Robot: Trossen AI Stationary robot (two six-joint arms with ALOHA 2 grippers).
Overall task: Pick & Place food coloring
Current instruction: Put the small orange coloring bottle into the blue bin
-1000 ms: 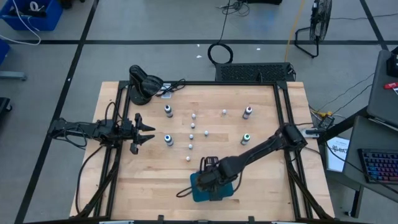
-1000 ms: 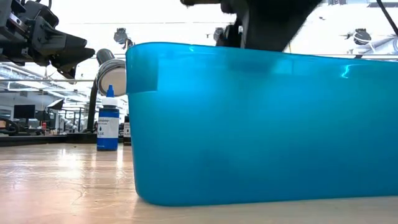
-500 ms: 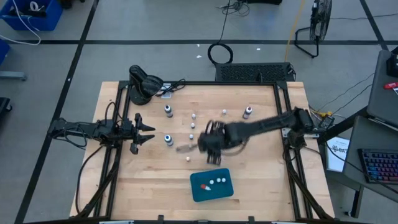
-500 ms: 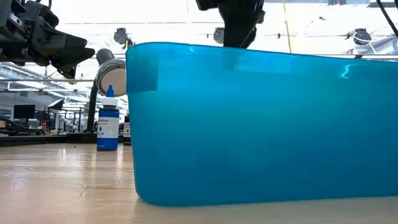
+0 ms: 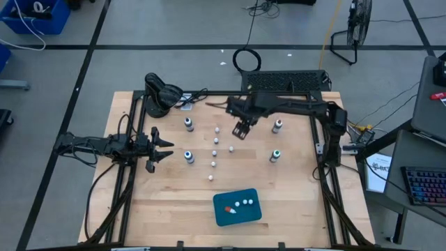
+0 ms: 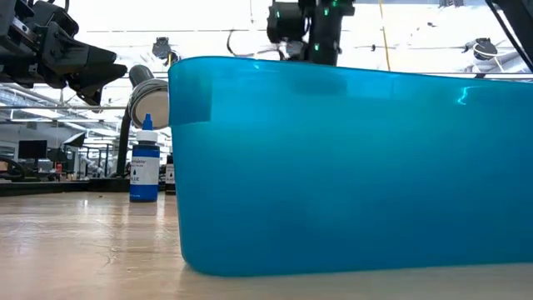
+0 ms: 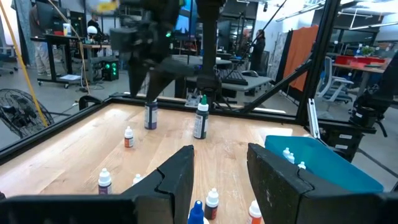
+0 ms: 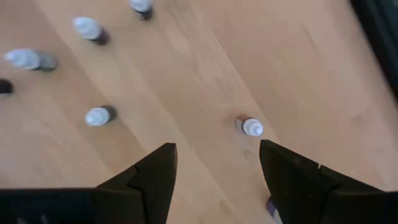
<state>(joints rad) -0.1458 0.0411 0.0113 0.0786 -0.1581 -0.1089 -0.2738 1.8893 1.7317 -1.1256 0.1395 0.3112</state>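
Several tiny whitish food coloring bottles (image 5: 214, 153) stand upright in the middle of the wooden table. Larger white-topped ones (image 5: 189, 156) (image 5: 276, 155) (image 5: 277, 125) stand around them. My right gripper (image 5: 240, 130) hangs open above the far middle of the table and points steeply down. In its wrist view one small bottle (image 8: 252, 127) stands on the wood below and ahead of the gripper (image 8: 214, 168). My left gripper (image 5: 164, 143) waits open and level at the table's left edge, holding nothing (image 7: 217, 180).
A teal tray (image 5: 237, 216) sits near the front edge with several small bottles (image 5: 244, 203) in it; it fills the low view (image 6: 350, 167). A blue bottle (image 6: 144, 171) stands to its left there. Black frame rails (image 5: 317, 139) border the table. Bare wood lies at the right.
My right gripper has swung from just over the teal tray at the near edge to the far middle of the table, rising and rolling as it went. The tray and the small bottles in it now show uncovered. My left arm has kept still.
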